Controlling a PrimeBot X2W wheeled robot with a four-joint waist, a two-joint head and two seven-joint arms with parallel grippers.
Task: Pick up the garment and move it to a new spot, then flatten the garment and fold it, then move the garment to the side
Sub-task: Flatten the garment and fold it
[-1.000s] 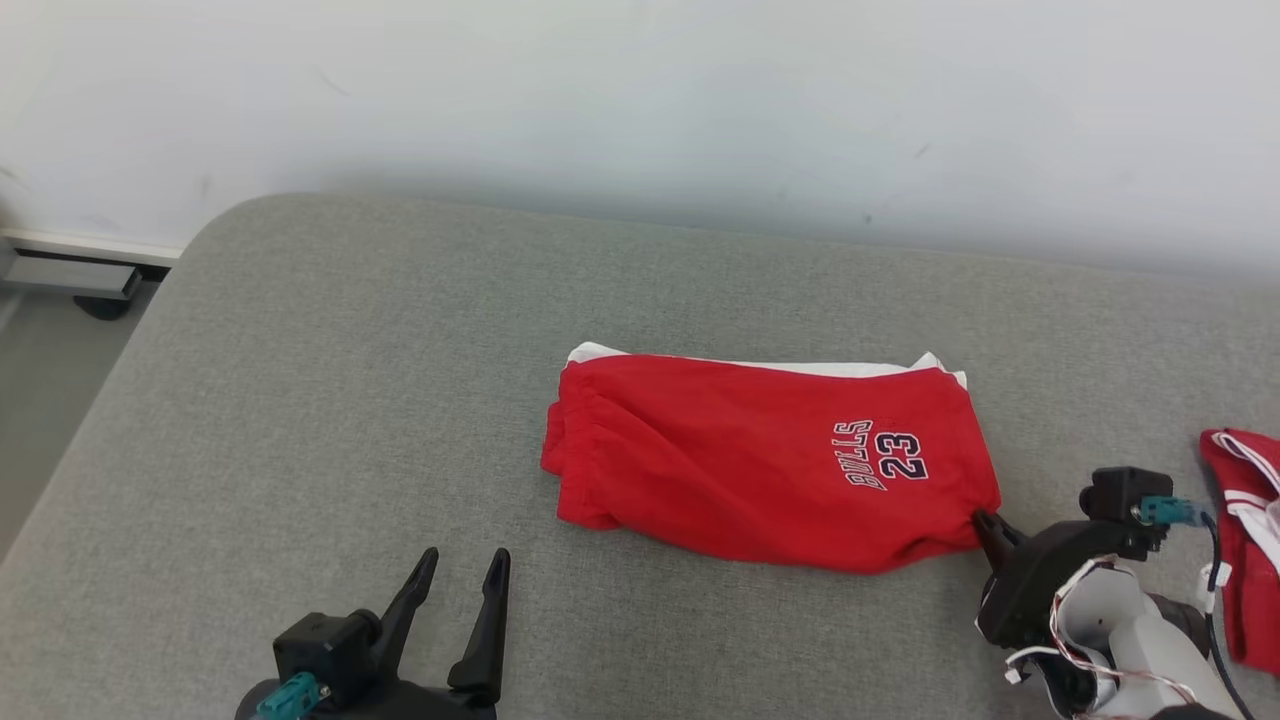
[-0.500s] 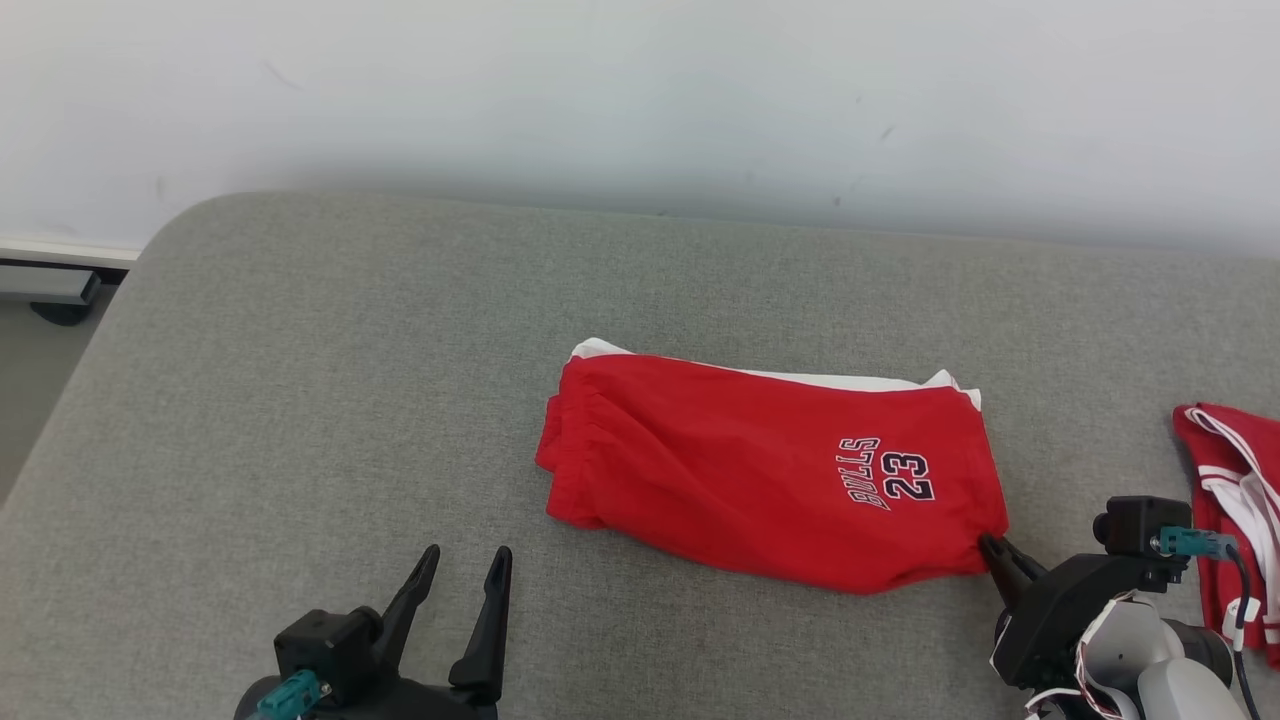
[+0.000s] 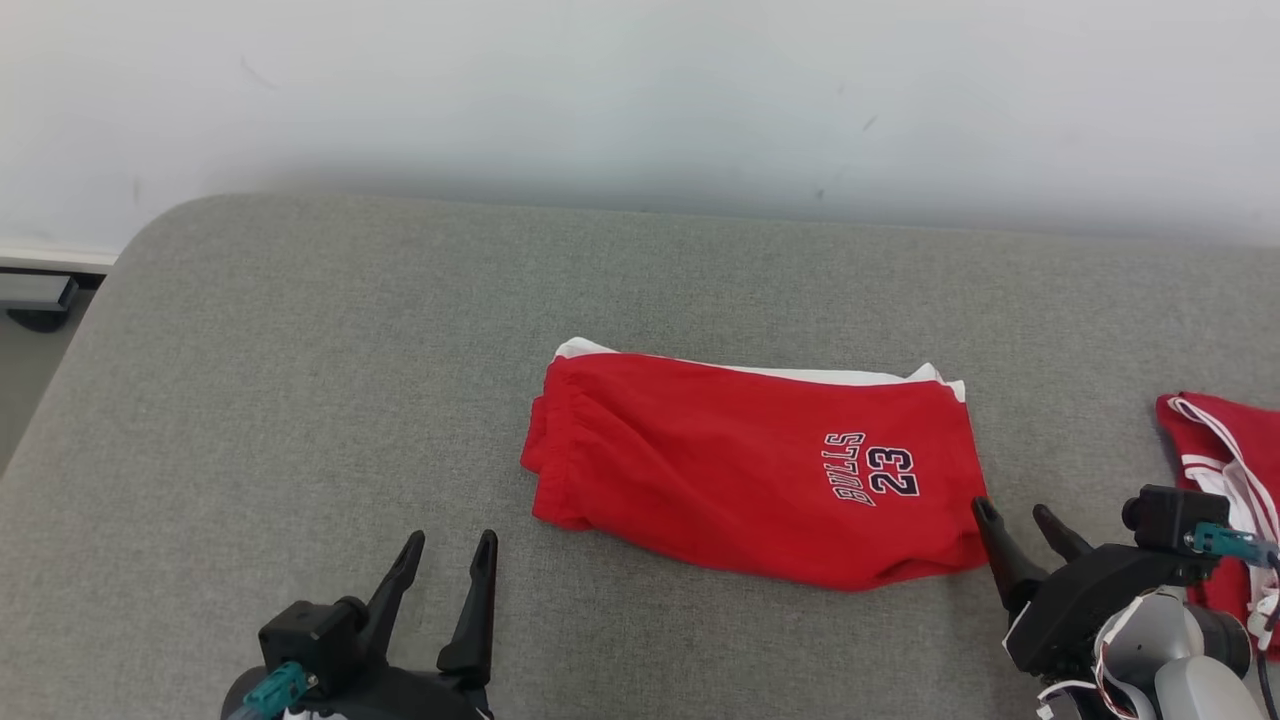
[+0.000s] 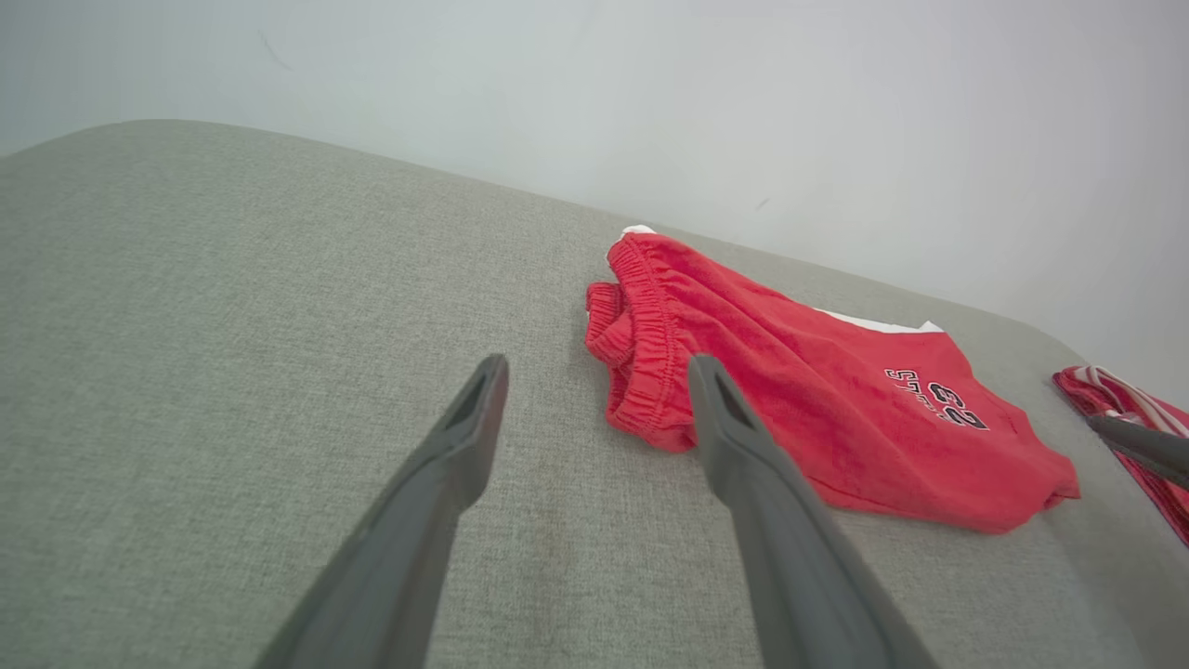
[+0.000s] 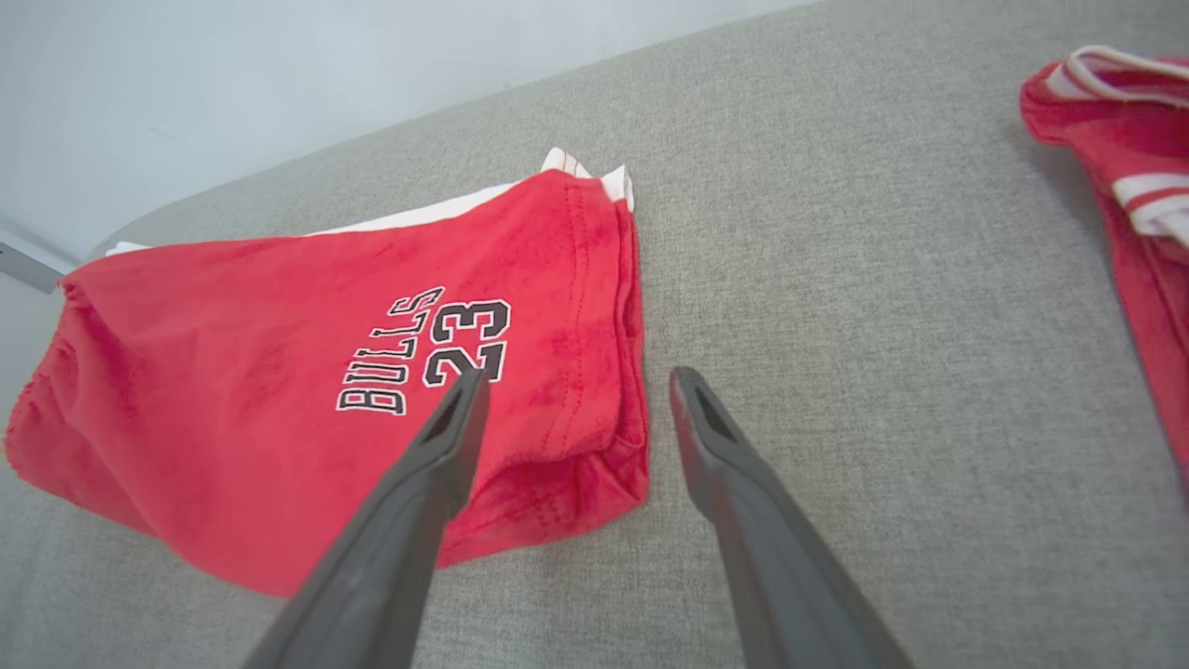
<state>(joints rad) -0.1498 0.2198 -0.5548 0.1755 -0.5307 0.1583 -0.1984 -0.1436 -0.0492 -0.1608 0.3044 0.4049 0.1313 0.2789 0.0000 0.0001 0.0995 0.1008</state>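
Garment (image 3: 750,470) near-right corner sits just beside right end effector (image 3: 1015,510), fingers spread, gripping nothing. Left end effector (image 3: 450,540) near-left, spread, empty. Garment lies folded mid grey cushion (image 3: 300,350); second red cloth (image 3: 1200,440) right.

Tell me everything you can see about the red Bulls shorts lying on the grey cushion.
The red shorts look like soft cotton, folded into a flat, slightly wrinkled rectangle on the grey cushion. The gathered elastic waistband is at the robot's left end, and the dark BULLS 23 lettering is near the right. A white layer peeks out along the far edge. The open right hand sits at the near right corner, not gripping.
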